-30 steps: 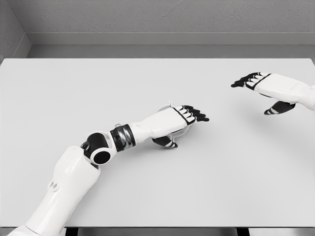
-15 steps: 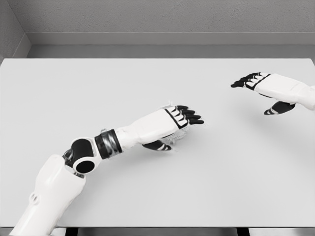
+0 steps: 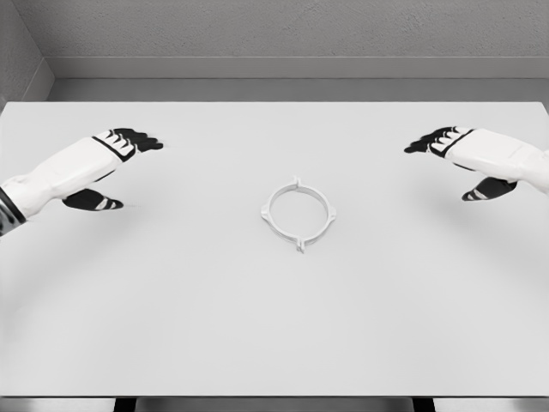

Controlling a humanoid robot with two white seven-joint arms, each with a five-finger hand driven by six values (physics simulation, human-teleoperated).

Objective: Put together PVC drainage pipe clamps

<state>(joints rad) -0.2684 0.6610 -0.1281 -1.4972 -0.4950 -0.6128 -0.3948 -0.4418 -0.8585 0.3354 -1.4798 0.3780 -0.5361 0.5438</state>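
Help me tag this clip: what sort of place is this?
Likely a bare simulated test bench, not a real workshop: a plain white table against grey walls, one white pipe clamp ring, and the left hand and right hand hovering open.

The left hand (image 3: pixel 101 163) hovered palm down at the left edge, fingers stretched forward and relaxed, thumb hanging below, holding nothing. Well across from it, the right hand (image 3: pixel 472 154) mirrored that pose, fingers extended inward, empty too.
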